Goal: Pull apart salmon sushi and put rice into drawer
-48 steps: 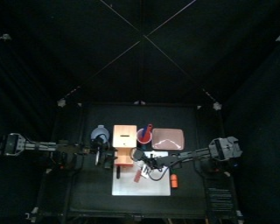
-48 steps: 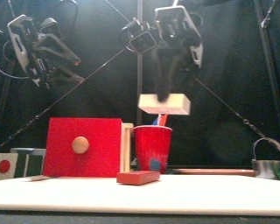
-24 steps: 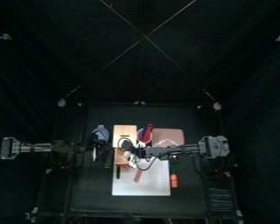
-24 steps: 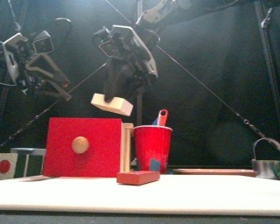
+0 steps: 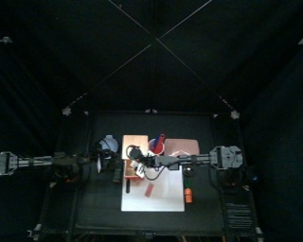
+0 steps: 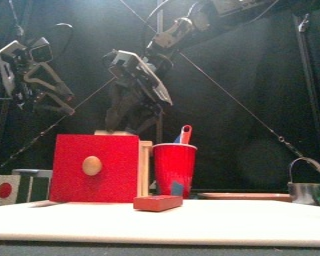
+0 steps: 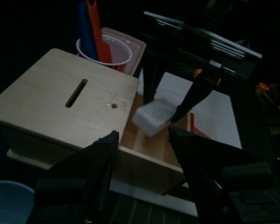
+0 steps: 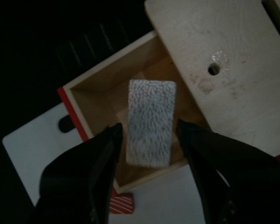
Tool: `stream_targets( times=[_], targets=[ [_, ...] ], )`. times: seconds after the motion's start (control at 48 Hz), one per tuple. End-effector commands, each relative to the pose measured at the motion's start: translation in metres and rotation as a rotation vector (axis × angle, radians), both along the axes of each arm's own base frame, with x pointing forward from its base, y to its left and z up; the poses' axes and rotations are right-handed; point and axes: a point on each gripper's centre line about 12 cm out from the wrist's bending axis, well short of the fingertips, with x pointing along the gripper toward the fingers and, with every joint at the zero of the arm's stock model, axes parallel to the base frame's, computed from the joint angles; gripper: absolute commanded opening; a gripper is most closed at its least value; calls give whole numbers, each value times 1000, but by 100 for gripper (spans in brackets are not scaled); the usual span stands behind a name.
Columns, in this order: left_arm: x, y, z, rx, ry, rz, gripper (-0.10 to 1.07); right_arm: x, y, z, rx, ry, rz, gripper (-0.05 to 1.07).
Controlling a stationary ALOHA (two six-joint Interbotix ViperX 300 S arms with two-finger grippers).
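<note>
Over the open drawer (image 8: 113, 105), the rice (image 8: 152, 120) is lying lengthwise between the spread right gripper (image 8: 149, 144); left gripper (image 7: 143, 153) is gaping above the black worktop (image 5: 207, 161).

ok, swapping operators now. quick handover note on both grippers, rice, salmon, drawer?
Right gripper: jaws open over the open drawer, rice block between them, in or just above the compartment; release looks under way.
Left gripper: open, empty, beside the drawer.
Salmon piece: on the table in front of the red drawer face.
Done: sushi pulled apart.
Left: confirm the rice has dropped in, withdraw.

Rice block (image 8: 152, 121) underside unseen
</note>
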Motion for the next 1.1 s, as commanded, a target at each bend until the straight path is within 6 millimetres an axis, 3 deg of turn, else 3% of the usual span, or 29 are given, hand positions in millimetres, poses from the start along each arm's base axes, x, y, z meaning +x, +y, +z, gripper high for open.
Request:
stream_targets(
  times=[0.0,0.25,0.562,0.812,0.958,1.083],
  targets=[
    [2,1,4,1,-11,4,86,4,-2,24,-3,-63,-4,96],
    [1,1,3,0,-8,5,86,2,2,39,-13,-94,10,96],
    [2,2,5,-27,-20,18,86,-20,30,64,-26,-162,70,94],
    [7,-5,14,2,-55,-31,86,-64,46,58,-17,-256,124,77],
    [8,-9,18,36,-87,-74,86,-94,47,58,-12,-377,149,64],
    [10,-11,21,49,-104,-86,86,-116,49,49,-15,-441,173,59]
  ],
)
